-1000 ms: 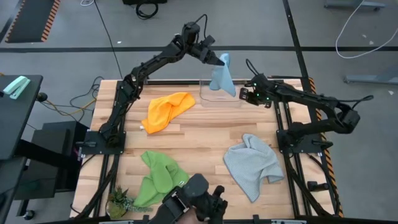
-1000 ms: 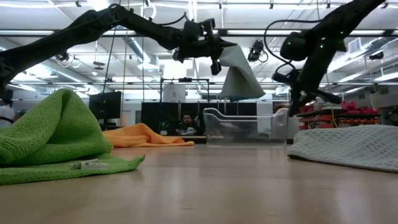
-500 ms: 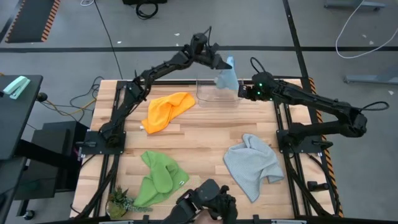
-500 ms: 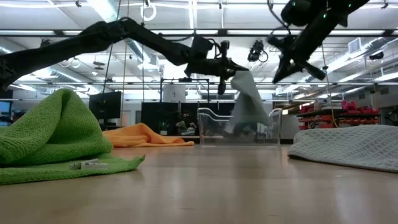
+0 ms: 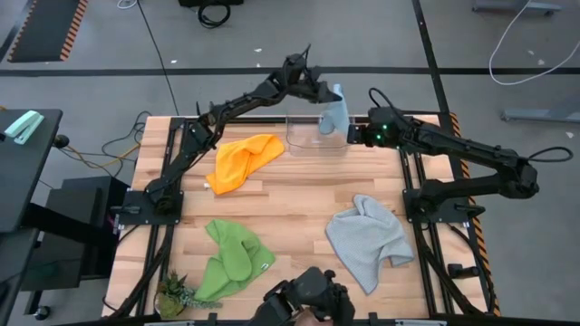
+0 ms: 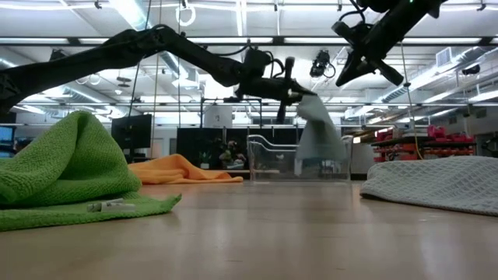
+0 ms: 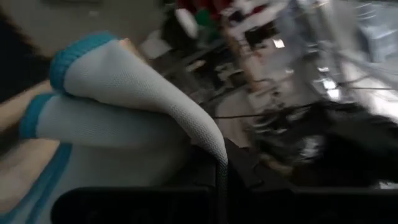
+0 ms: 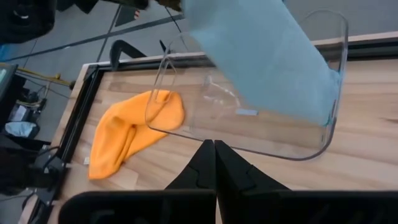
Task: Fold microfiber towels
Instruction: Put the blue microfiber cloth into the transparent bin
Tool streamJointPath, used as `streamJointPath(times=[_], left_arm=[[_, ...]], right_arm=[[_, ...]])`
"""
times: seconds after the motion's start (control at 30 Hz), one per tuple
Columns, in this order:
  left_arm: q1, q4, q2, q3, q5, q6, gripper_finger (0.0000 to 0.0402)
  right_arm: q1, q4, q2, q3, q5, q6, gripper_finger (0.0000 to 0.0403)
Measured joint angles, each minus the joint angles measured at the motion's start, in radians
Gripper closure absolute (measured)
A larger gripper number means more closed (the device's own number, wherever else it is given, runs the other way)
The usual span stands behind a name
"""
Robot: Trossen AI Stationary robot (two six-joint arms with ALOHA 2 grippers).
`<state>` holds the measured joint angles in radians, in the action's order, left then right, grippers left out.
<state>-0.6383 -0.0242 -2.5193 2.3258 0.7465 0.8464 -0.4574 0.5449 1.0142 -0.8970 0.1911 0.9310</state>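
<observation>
Left claw (image 5: 324, 91) clamped on the light blue towel (image 5: 333, 110), which hung into the clear bin (image 5: 317, 145) at the surface's (image 5: 290, 195) far edge — right claw (image 5: 360, 135) beside it, fingers together.

Four towels (image 5: 243, 159); one clear bin (image 5: 305, 142); two arms; possibly one plant (image 5: 172, 292).

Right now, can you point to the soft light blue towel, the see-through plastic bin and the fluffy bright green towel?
Soft light blue towel (image 5: 332, 116), high view, on its hanging middle.
See-through plastic bin (image 8: 333, 115), right wrist view, on its curved wall.
Fluffy bright green towel (image 6: 70, 167), low view, on its bunched-up hump.
</observation>
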Motion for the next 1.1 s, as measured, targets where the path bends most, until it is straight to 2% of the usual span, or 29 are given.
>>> streamJointPath(times=[0.1, 0.2, 0.27, 0.4, 0.6, 0.73, 0.9, 1.1], left_arm=[[0.003, -0.058, -0.001, -0.001, -0.030, -0.025, 0.0391], [0.004, -0.100, -0.012, 0.001, -0.017, -0.013, 0.0391], [0.002, -0.209, -0.015, 0.000, -0.011, -0.011, 0.0391], [0.008, -0.417, -0.017, -0.001, -0.073, -0.144, 0.0391], [-0.013, -0.649, -0.017, -0.001, -0.092, -0.246, 0.0391], [-0.016, -0.791, -0.017, -0.001, -0.174, -0.337, 0.0391], [-0.016, -0.889, -0.017, -0.001, -0.237, -0.379, 0.0388], [-0.003, -0.897, 0.028, -0.001, -0.371, -0.438, 0.0392]], right_arm=[[0.017, 0.000, 0.000, 0.000, 0.021, 0.000, 0.0403], [0.034, 0.000, 0.000, 0.000, 0.029, 0.000, 0.0403], [0.049, 0.000, 0.000, 0.000, 0.029, 0.000, 0.0403], [0.085, 0.000, 0.000, 0.000, 0.030, -0.007, 0.0403], [0.139, 0.000, 0.000, 0.000, 0.030, -0.007, 0.0403], [0.157, 0.000, 0.000, 0.000, 0.030, -0.007, 0.0403], [0.160, 0.016, 0.000, 0.000, 0.030, -0.010, 0.0403], [0.159, 0.044, 0.000, 0.000, 0.030, -0.018, 0.0403]])
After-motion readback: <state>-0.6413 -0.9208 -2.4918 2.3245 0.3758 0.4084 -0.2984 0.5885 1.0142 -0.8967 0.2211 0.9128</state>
